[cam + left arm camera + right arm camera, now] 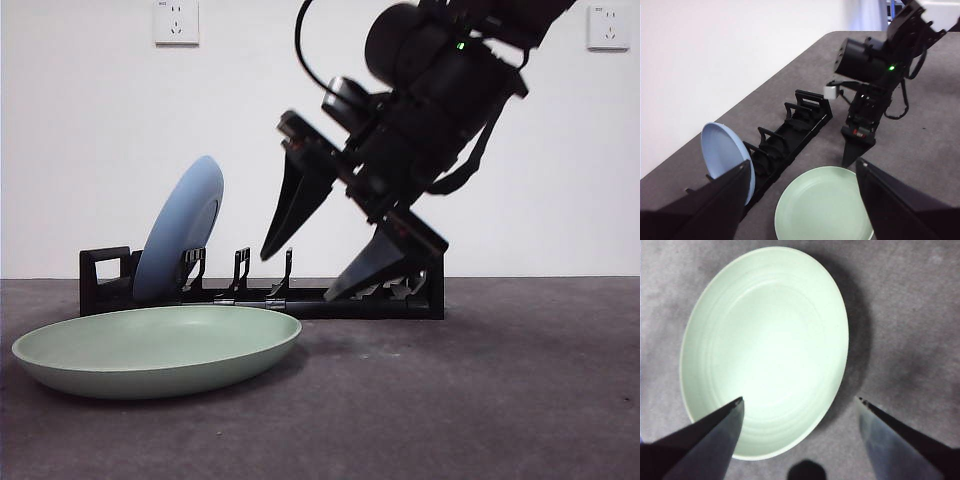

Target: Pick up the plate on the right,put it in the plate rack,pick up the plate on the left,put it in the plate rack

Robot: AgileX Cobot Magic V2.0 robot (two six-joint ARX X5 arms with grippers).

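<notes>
A pale green plate (150, 345) (822, 205) (765, 340) lies flat on the grey table in front of the rack's left half. The black plate rack (330, 300) (790, 130) holds a blue plate (185, 225) (722, 152) leaning upright in a slot near its left end. My right gripper (297, 277) (799, 399) hangs open just above the green plate's right rim, tilted down, one jaw over the plate and one past its edge, holding nothing. My left gripper (804, 165) is open and empty, high up and back from the plates, out of the front view.
The rack stands close to the white wall (90, 130), where the table ends. Two wall sockets (176, 22) (608, 27) sit high on it. Bare grey table (500, 390) stretches to the right of the green plate.
</notes>
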